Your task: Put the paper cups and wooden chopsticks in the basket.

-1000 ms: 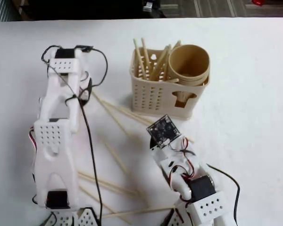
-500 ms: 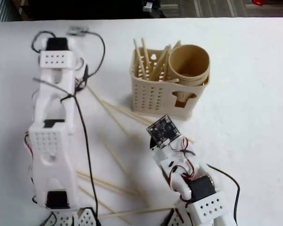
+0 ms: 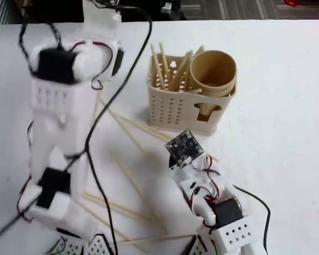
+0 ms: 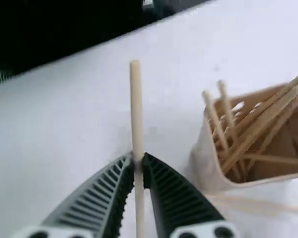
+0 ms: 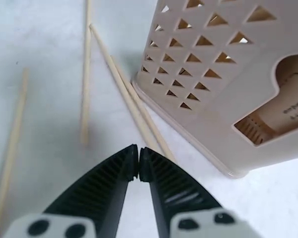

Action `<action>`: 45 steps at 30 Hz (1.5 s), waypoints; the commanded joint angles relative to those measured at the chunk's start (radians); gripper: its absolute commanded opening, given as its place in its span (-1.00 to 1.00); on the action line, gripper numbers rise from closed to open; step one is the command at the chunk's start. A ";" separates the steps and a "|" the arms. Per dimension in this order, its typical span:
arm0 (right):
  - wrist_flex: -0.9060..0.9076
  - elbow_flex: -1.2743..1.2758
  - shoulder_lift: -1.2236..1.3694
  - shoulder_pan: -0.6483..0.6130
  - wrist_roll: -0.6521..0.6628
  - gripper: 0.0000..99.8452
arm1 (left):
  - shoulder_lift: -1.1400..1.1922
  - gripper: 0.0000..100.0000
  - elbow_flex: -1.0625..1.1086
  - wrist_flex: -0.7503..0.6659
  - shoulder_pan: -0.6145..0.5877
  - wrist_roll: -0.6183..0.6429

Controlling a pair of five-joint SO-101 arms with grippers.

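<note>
In the left wrist view my left gripper (image 4: 138,159) is shut on a wooden chopstick (image 4: 135,109), held up above the table left of the basket (image 4: 208,163). In the high view the cream basket (image 3: 175,109) holds stacked paper cups (image 3: 212,71) and several chopsticks (image 3: 170,69). My right gripper (image 5: 138,151) is shut on nothing, low over the table just before the basket's (image 5: 213,74) near wall. Two loose chopsticks (image 5: 129,99) lie under its tips. A cup (image 5: 283,119) shows through the handle cutout.
Several loose chopsticks lie on the white table: a pair (image 3: 130,127) left of the basket, one (image 3: 133,180) between the arms, more (image 3: 117,207) near the front edge. The raised left arm (image 3: 58,101) hides part of the table's left side. The table's right side is bare.
The left arm has risen from the table and swung toward the far edge, carrying a chopstick. The right arm has not moved.
</note>
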 commanded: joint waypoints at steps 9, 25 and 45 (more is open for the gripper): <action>-0.019 -0.009 -0.015 0.002 0.008 -0.96 | -0.163 -0.95 -0.008 -0.382 0.213 -0.003; -0.019 -0.009 -0.015 0.002 0.009 -0.96 | -0.059 -0.95 0.106 -0.628 0.315 -0.003; -0.019 -0.009 -0.015 0.002 0.009 -0.96 | -0.059 -0.70 -0.216 0.002 0.087 -0.012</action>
